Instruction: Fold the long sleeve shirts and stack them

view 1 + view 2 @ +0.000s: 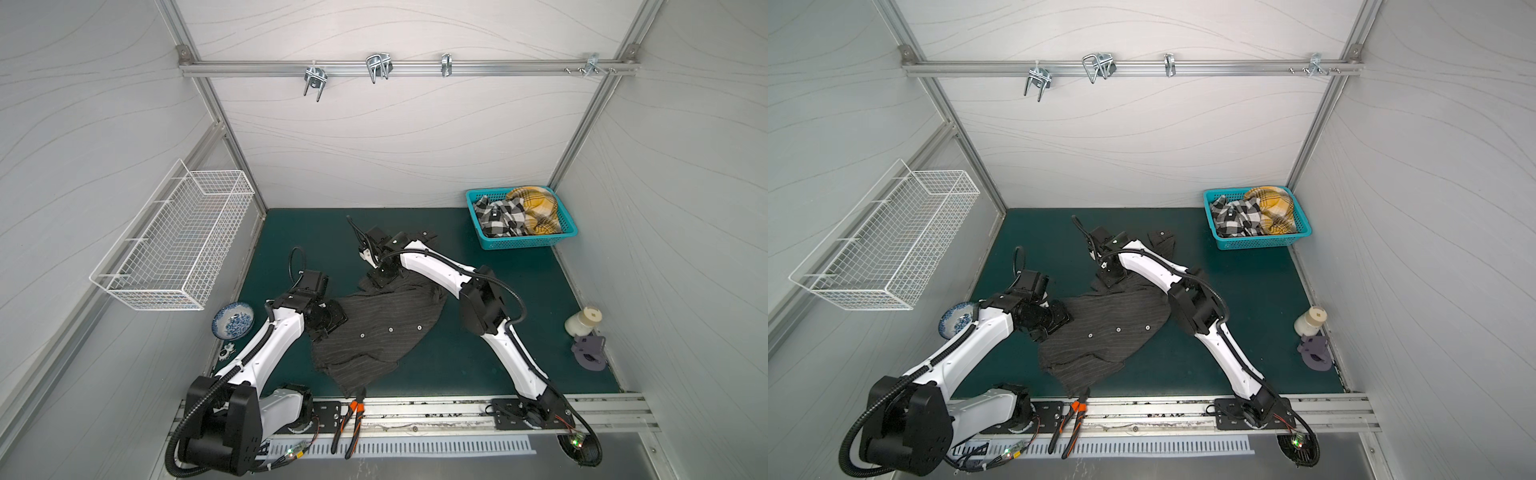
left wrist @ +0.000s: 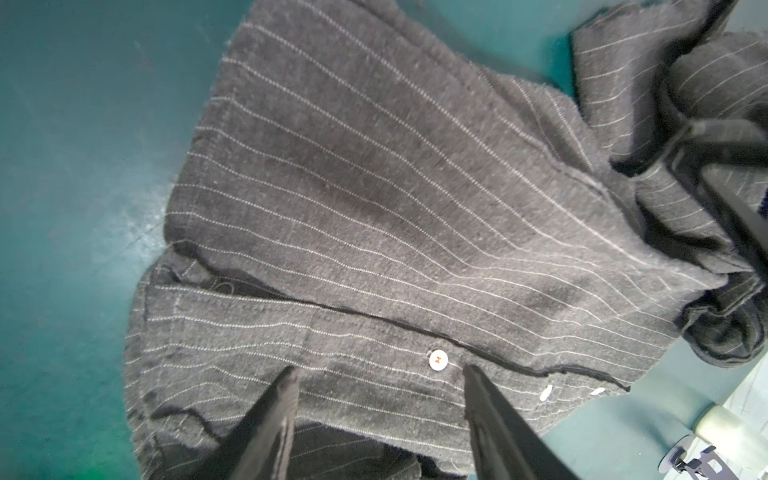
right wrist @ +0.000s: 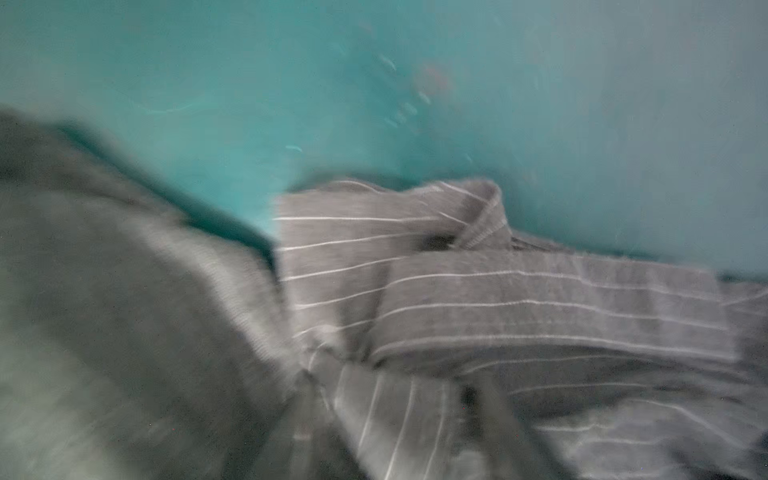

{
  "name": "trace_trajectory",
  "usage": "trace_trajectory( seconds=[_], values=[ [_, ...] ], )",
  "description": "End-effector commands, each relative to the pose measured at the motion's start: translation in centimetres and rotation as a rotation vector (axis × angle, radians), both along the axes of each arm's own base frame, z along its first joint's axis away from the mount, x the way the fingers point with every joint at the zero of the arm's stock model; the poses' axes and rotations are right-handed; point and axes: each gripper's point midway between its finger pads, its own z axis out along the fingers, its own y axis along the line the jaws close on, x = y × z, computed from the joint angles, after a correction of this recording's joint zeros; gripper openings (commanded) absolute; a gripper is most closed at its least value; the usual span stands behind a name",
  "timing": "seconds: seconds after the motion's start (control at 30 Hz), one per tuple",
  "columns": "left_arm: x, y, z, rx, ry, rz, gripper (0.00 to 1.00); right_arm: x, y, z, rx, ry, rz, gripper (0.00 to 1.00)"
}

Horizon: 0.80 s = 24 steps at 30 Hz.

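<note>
Shirt (image 1: 386, 320), dark charcoal with thin pale pinstripes, lying crumpled and unfolded in the middle of the green counter (image 1: 478, 357), between the two arms in both top views. Three white buttons (image 1: 390, 329) run in a row across its front. One cuffed sleeve (image 1: 426, 240) trails toward the back wall. The shirt's lowest corner lies close to the counter's front edge, near the orange-handled pliers (image 1: 351, 419) on the front rail.

Left gripper (image 2: 379, 370): fingers (image 2: 282, 415) apart, poised over the button band at the shirt's left side, with one of the buttons just beside a fingertip. Whether the tips touch the cloth cannot be told.

Right gripper (image 1: 377, 283): lowered onto bunched cloth at the far end of the shirt. The right wrist view is blurred and shows only folded striped fabric on the counter, but the jaws are apart, not clamped on the cloth.

Teal basket (image 1: 523, 242) at the back right corner, holding a black-and-white checked cloth (image 1: 498, 218) and a yellow plaid cloth (image 1: 536, 208), well apart from the shirt. Blue-and-white bowl (image 1: 233, 321) beside the left arm.
</note>
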Motion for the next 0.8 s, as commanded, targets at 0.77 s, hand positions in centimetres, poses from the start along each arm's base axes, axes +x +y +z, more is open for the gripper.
trace_trajectory(
  seconds=[0.77],
  values=[
    [4.5, -4.7, 0.4, -0.151, -0.055, -0.055, 0.86, 4.9, -22.4, 21.0, 0.877, 0.127, -0.831, 0.0]
  ],
)
